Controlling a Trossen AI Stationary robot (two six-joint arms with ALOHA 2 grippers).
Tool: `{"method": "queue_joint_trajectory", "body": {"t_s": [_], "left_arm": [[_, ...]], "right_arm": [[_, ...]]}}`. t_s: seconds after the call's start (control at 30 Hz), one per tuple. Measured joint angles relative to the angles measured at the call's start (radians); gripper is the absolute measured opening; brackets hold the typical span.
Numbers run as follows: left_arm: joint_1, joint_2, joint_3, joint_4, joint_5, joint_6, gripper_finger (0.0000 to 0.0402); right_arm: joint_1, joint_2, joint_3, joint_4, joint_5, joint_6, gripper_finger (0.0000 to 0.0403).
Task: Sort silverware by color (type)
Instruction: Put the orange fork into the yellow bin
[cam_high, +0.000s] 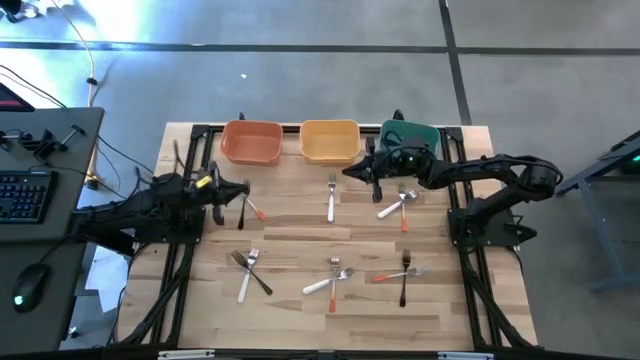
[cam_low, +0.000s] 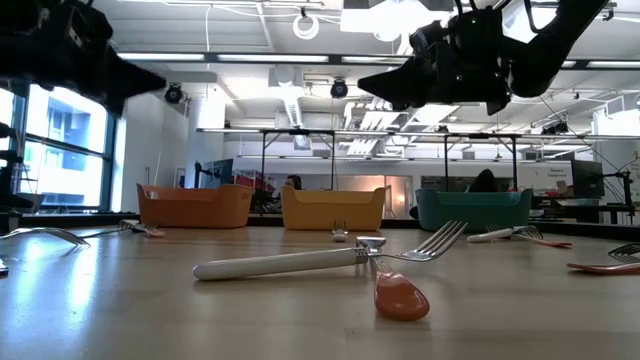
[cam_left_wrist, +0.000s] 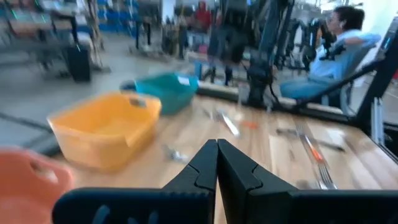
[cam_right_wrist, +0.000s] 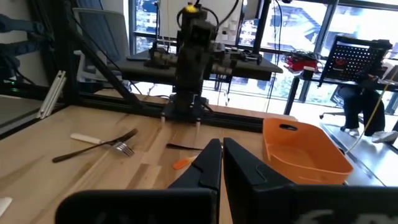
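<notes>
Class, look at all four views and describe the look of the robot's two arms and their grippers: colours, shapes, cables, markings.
Both arms are dark, nearly black, built of chunky jointed links. The left gripper and right gripper each end in two slim, tapering dark fingers with flat inner faces. A small yellow mark shows near the left arm's wrist. Loose cables are visible along both arms.

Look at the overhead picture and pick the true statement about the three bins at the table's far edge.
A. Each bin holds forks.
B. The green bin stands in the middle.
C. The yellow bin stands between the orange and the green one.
C: the yellow bin sits between the orange bin and the green bin.
</notes>
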Motion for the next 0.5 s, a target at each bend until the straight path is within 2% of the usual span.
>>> {"method": "queue_joint_trajectory", "body": {"t_s": [0.13, 0.43, 0.5], "left_arm": [[-0.001, 0.003, 0.098, 0.012, -0.043, 0.073, 0.0001], [-0.001, 0.019, 0.249, -0.034, -0.059, 0.079, 0.0001], [0.000, 0.115, 0.281, -0.048, -0.066, 0.079, 0.0001]], "right_arm": [[0.000, 0.000, 0.000, 0.000, 0.000, 0.000, 0.0000], [0.000, 0.000, 0.000, 0.000, 0.001, 0.000, 0.0000], [0.000, 0.000, 0.000, 0.001, 0.002, 0.000, 0.0000]]}}
